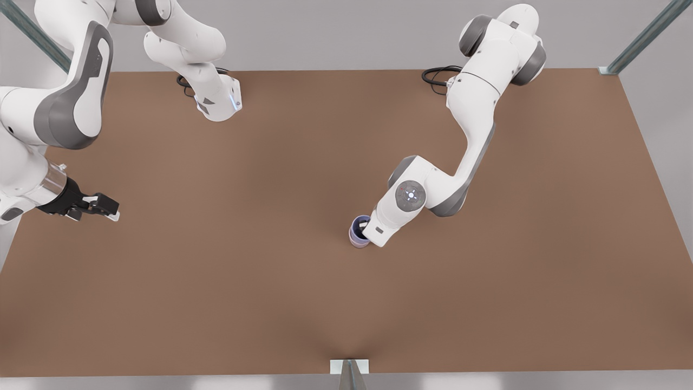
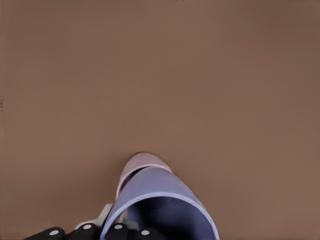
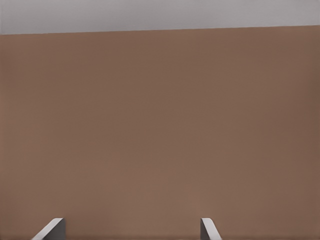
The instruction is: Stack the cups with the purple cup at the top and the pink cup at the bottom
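- The left gripper grips the purple cup, nested in the pink cup (release apparently remains).
- The right gripper waits, fingers spread.

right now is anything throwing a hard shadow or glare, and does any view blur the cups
Front view: light is flat and even, no glare on the brown table, only a faint shadow beside the purple cup at the left gripper. Left wrist view: the purple cup looms soft-edged, nested over the pink cup. Right wrist view: the right gripper's fingertips over shadowless table.
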Robot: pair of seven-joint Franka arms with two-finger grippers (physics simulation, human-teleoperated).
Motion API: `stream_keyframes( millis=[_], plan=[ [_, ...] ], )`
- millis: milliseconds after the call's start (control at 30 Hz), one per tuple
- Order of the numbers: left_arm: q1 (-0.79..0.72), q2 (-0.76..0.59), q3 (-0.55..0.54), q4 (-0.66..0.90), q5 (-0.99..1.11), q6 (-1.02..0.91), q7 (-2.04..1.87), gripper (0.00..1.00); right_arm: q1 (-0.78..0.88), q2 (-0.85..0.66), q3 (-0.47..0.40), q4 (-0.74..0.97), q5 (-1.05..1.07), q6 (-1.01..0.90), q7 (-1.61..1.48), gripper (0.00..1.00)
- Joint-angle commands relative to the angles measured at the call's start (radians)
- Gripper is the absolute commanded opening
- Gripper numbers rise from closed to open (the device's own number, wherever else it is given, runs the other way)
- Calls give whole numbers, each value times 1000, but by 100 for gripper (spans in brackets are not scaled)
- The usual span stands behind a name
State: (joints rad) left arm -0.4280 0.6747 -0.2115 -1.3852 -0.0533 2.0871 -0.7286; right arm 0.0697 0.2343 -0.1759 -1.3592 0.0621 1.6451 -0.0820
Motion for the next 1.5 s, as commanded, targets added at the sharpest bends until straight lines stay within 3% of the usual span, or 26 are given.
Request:
stream_keyframes(
  millis=[0,367,400,433,467,833,867,933,1000,1033,1067,1300,1367,1467],
  plan=[
    [0,0,0,-2,-2,2,-89,21,-1,-1,0,0,1,5,-9,100],
    [-8,16,0,-5,-2,1,-89,22,-2,3,0,0,1,5,-9,100],
    [-8,20,1,-5,-2,-2,-87,26,-2,3,0,0,1,5,-9,100],
    [-8,20,0,-5,0,-2,-81,41,-1,3,0,0,1,5,-9,100],
    [-8,20,1,-3,0,-2,-78,48,-2,3,0,0,1,4,-9,100],
    [-8,9,1,-2,0,-12,-83,50,-2,2,0,0,2,4,-9,100],
    [-8,5,1,3,0,-35,-84,63,-2,2,0,0,2,4,-9,100],
    [-8,-14,1,6,-2,-70,-83,65,2,3,0,0,4,4,-9,100],
    [-6,-41,3,8,-2,-104,-83,80,9,8,3,0,2,5,-9,100],
    [-5,-64,6,8,-2,-120,-80,82,7,7,3,0,1,5,-9,100],
    [0,-89,24,43,0,-197,-58,100,5,7,3,0,2,5,-9,100],
    [0,-233,359,66,-3,-473,587,100,-4,5,0,-1,1,1,-15,100],
    [47,-288,350,64,0,-529,640,100,-5,3,0,0,-2,-7,-16,100],
    [238,-323,202,112,20,-538,779,100,-5,0,-2,0,-4,-10,-18,100]
  ],
)
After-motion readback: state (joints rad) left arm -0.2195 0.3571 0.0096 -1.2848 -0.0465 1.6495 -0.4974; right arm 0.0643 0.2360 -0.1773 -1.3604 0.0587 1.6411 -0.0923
